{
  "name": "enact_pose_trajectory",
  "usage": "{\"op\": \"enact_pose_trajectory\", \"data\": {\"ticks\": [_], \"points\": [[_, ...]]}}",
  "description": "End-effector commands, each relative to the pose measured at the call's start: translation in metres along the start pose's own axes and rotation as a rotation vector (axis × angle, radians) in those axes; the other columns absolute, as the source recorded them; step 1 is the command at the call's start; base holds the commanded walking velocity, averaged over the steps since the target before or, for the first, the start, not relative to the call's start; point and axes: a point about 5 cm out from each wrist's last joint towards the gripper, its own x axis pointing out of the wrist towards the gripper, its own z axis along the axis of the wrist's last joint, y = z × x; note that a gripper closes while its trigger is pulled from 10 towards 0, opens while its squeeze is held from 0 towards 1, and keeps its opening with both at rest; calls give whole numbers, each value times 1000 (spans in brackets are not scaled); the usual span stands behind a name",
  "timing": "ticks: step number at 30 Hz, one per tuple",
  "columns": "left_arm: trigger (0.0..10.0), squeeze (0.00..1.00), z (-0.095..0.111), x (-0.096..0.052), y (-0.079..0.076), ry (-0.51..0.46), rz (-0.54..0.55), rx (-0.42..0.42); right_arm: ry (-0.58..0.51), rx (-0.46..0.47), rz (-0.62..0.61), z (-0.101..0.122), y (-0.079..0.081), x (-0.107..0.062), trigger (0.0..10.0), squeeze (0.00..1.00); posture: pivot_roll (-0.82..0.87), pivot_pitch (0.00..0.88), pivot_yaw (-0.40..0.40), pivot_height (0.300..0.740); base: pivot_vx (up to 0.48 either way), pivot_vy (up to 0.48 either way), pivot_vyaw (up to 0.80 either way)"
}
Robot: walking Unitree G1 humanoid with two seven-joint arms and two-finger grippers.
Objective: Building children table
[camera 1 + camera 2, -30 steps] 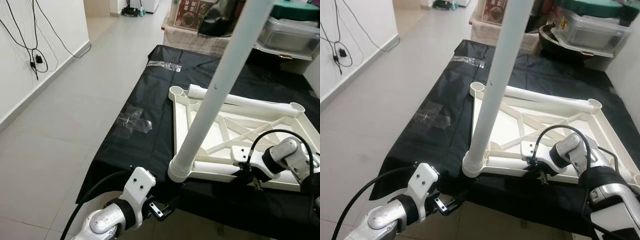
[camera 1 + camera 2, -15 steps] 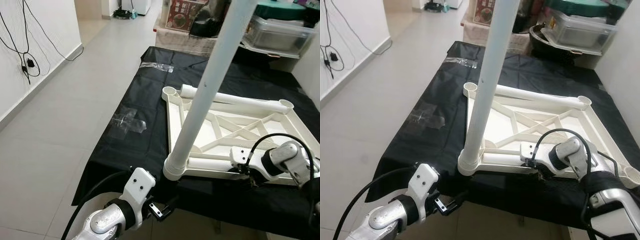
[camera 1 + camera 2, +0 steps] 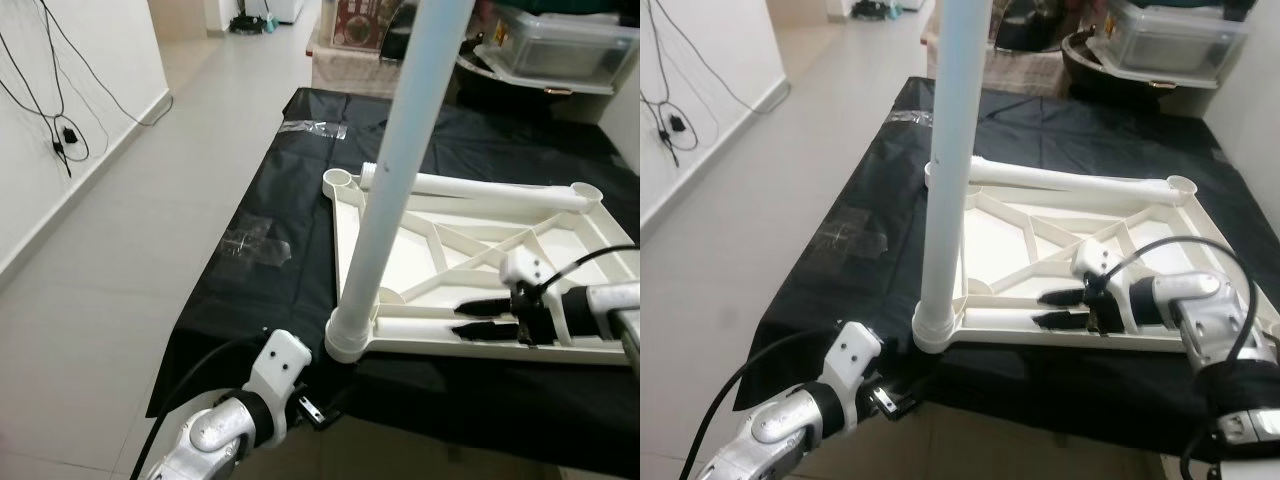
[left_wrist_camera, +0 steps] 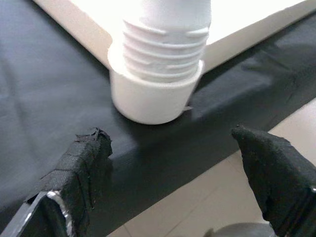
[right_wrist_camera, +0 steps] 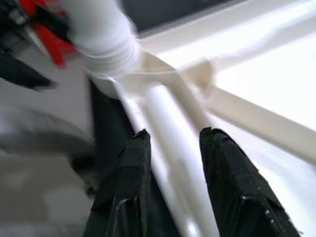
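Note:
A white upside-down table frame (image 3: pixel 343 235) lies on a table under a black cloth (image 3: pixel 270 290). One white leg (image 3: pixel 395 170) stands upright in the frame's near-left corner socket (image 3: pixel 350 342). A second leg (image 3: pixel 470 187) lies along the far rail. My right gripper (image 3: pixel 470 316) is open and points along the near rail toward the standing leg, with the rail between its fingers (image 5: pixel 131 168). My left gripper (image 3: pixel 318 412) is open below the table's near edge, facing the threaded base of the leg (image 4: pixel 163 54) from a short way off.
Strips of clear tape are stuck on the cloth at the left (image 3: pixel 255 245) and at the far end (image 3: pixel 318 128). Storage boxes and a lidded bin (image 3: pixel 560 40) stand beyond the table. Tiled floor (image 3: pixel 120 250) and a wall with hanging cables (image 3: pixel 60 140) are to the left.
My right gripper has swung from pointing down at the near rail to pointing left along it, toward the standing leg. The camera has shifted a little; the left gripper has stayed in place.

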Motion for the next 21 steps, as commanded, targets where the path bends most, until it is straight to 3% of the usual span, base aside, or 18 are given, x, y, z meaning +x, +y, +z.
{"op": "enact_pose_trajectory", "data": {"ticks": [1, 7, 8, 10, 12, 13, 18, 21], "points": [[10000, 0, -4, 2, 2, 9, -5, 0, -63, 45, 8, -4, 13, 2, 10000, 0, 140, 0, -60, 740, 0, 0, 0], [10000, 0, -4, 4, 5, 1, 0, 26, -146, 72, 13, -7, 29, 10, 10000, 0, 140, 0, -51, 740, 0, 0, 0], [10000, 0, -3, 3, 7, -6, 16, 37, -174, 68, -7, -5, 31, 16, 10000, 992, 140, 0, -49, 740, 0, 0, 0], [10000, 0, -1, 0, 11, -15, 43, 50, -195, 67, -25, -3, 33, 22, 10000, 1000, 148, 0, -50, 740, 0, 0, 0], [10000, 0, 0, -1, 14, -21, 62, 58, -208, 67, -36, -1, 35, 27, 10000, 1000, 148, 0, -50, 740, 0, 0, 0], [10000, 0, 0, -4, 17, -25, 84, 70, -223, 72, -49, 1, 36, 30, 10000, 0, 153, 0, -50, 740, 0, 0, 0], [10000, 0, 0, -6, 20, -27, 115, 85, -231, 76, -58, 3, 37, 35, 10000, 0, 161, 0, -53, 740, 0, 0, 0], [10000, 0, -2, -15, 34, -22, 232, 111, -259, 90, -77, 6, 40, 47, 10000, 0, 165, 0, -53, 740, 0, 0, 0]]}}
